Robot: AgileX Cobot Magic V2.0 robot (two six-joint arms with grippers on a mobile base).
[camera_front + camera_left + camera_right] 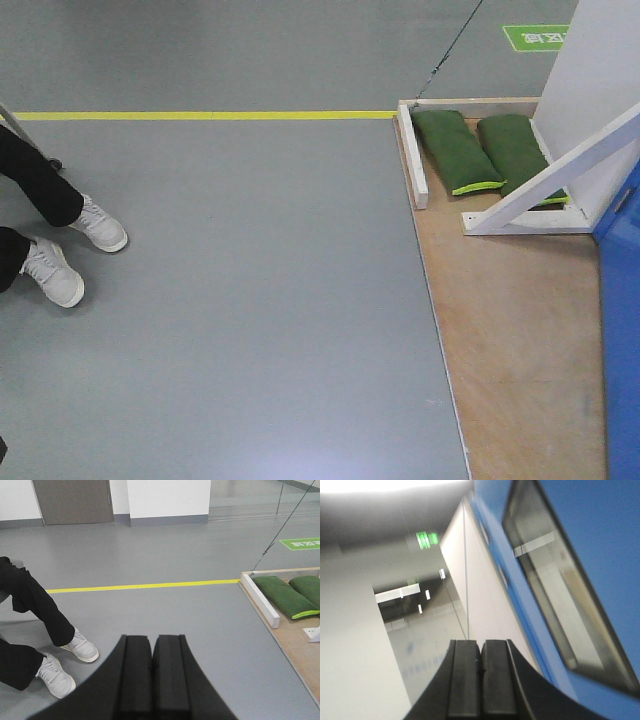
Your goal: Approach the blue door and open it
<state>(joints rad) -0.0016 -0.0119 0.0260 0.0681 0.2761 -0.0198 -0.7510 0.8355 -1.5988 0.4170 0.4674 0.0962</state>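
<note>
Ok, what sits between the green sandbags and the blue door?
The white braced frame, standing on the wooden platform, separates the green sandbags from the blue door; the front-facing view shows it.

Recorded bright plain blue on the blue door [622,340]. Noted flat grey on the floor [250,320], crossed by a yellow line [200,115]. Logged pale tan wood grain on the platform [520,340], white on the braced frame [560,165]. Found dark green with lime edging on two bags [455,150]. Marked green with white lettering on the floor sign [535,37]. Observed white sneakers [100,226], black trousers [35,180]. Matte black on the left gripper [151,640] and right gripper [481,644].
</note>
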